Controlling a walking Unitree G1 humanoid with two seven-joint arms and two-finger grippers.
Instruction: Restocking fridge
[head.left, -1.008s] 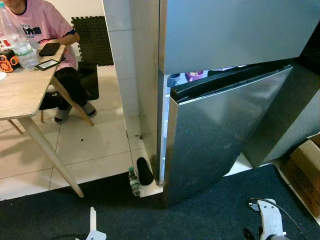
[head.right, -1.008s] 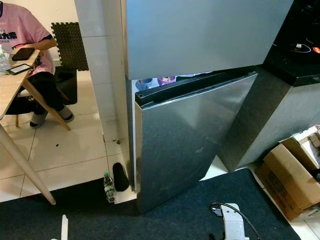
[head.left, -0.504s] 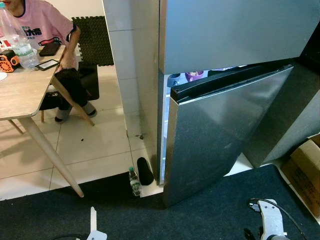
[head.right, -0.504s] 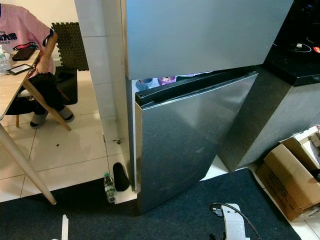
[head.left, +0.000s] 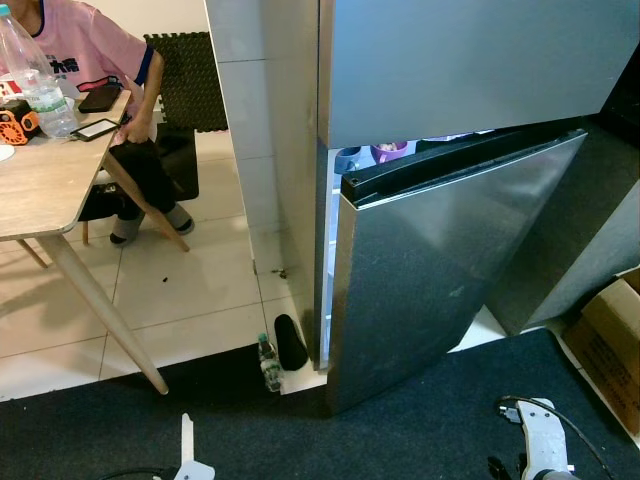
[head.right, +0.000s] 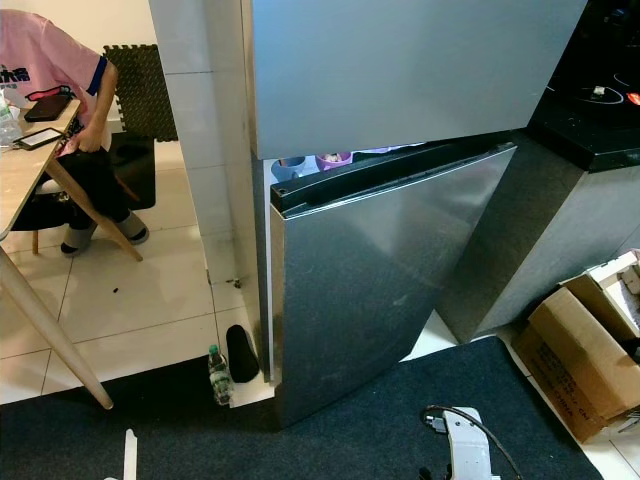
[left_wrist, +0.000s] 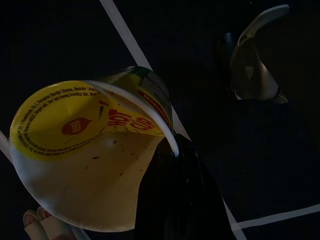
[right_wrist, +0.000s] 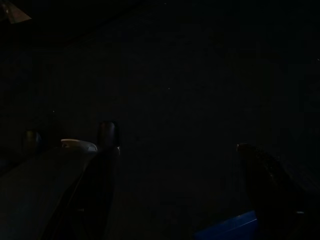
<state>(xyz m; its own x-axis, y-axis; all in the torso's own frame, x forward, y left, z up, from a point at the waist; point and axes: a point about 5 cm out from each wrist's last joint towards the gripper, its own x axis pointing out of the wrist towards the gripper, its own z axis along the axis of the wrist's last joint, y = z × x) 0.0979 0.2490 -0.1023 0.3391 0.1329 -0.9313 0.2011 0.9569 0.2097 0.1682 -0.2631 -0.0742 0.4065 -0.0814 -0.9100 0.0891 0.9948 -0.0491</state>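
My left claw (left_wrist: 165, 165) grips a yellow-lidded cup (left_wrist: 85, 150); my right claw (right_wrist: 175, 165) hangs open. The fridge door (head.left: 440, 260) ahead is ajar, so next I should swing it wider.

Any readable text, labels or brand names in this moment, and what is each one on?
Yellow lid of the cup held in the left gripper: red "HOT CUP" and rim print, partly readable ("Persiaran Bandar Utama").
Pink shirt of the seated person: dark print, too blurred to read.
No other text is readable.
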